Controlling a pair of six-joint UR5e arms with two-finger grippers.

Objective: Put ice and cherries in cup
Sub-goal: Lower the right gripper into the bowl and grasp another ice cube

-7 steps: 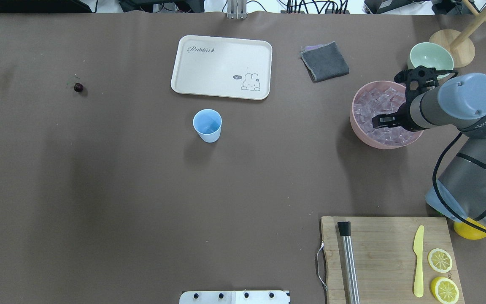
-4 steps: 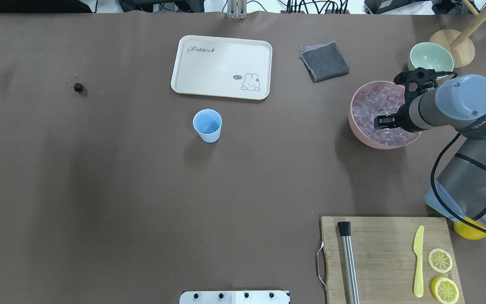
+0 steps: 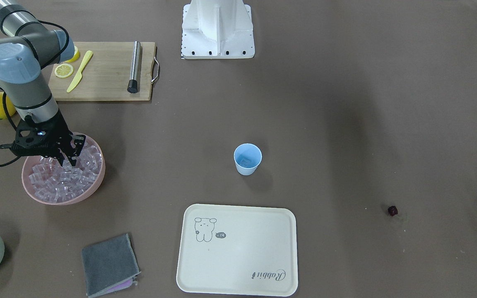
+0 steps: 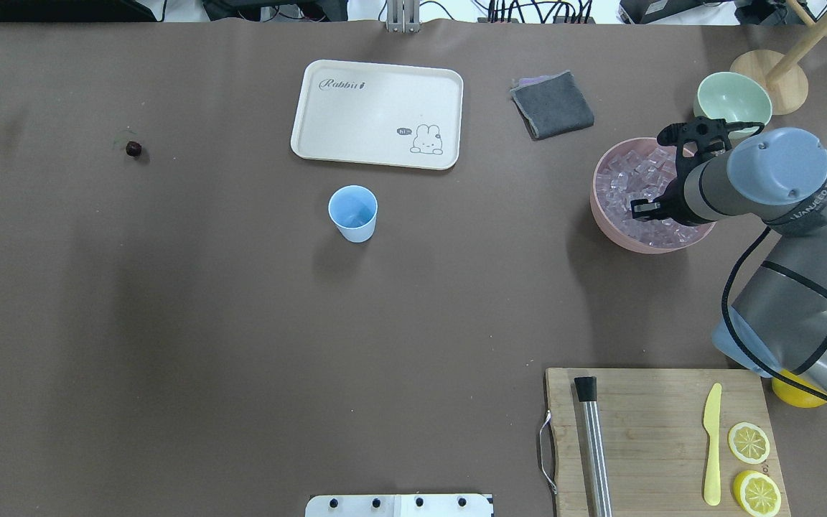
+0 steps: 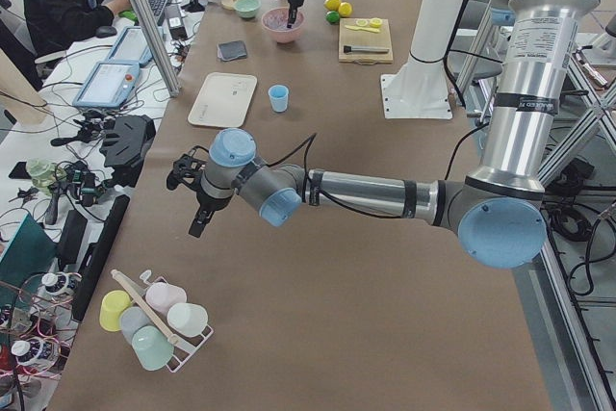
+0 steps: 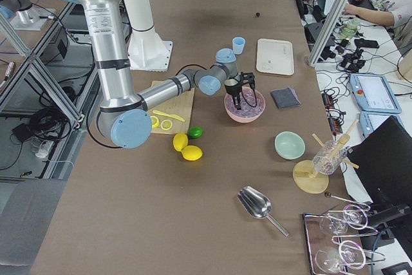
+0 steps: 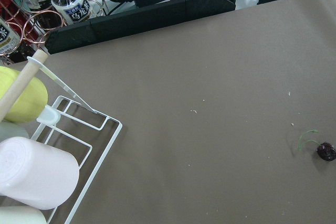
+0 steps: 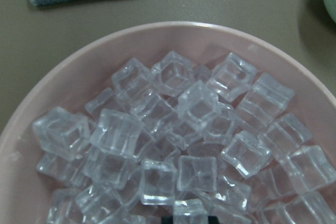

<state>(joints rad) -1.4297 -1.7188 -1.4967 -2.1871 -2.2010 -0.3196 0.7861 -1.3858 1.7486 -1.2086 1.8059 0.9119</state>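
Observation:
The light-blue cup (image 4: 352, 212) stands upright mid-table, also in the front view (image 3: 247, 158). The ice (image 8: 197, 100) fills a pink bowl (image 4: 600, 215) at the right. My right gripper (image 4: 647, 210) is down in that bowl (image 3: 93, 182). In the right wrist view its dark tips meet at the bottom edge on one ice cube (image 8: 190, 209). The cherry (image 4: 133, 148) lies alone far left, also in the left wrist view (image 7: 326, 151). My left gripper (image 5: 195, 228) hangs above the table near it. I cannot tell whether it is open or shut.
A cream tray (image 4: 377, 115) lies behind the cup, a grey cloth (image 4: 552, 105) to its right. A pale green bowl (image 4: 733, 97) stands behind the pink bowl. A cutting board (image 4: 643, 431) holds a muddler, a knife and lemon slices. A cup rack (image 7: 52, 171) stands left of the cherry.
My right arm has shifted a little to the left over the pink bowl, and the bowl has slid slightly left with it. Cup and cherry have not moved.

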